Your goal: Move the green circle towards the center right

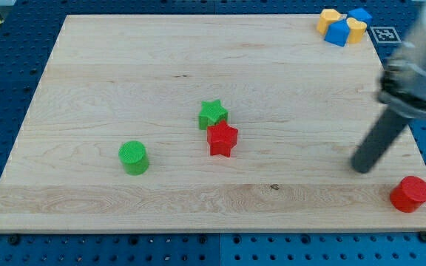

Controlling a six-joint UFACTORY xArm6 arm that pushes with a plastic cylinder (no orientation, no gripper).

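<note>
The green circle [133,157] stands on the wooden board [124,66] at the lower left of centre. My tip [361,169] rests on the board at the view's right, far to the right of the green circle and apart from every block. The rod slants up to the right out of the tip. A red block [410,194], roughly round, sits just below and right of my tip, near the board's lower right corner.
A green star [213,114] and a red star [222,139] touch each other near the board's middle, between the green circle and my tip. A cluster of blue and yellow blocks [344,25] sits at the top right corner.
</note>
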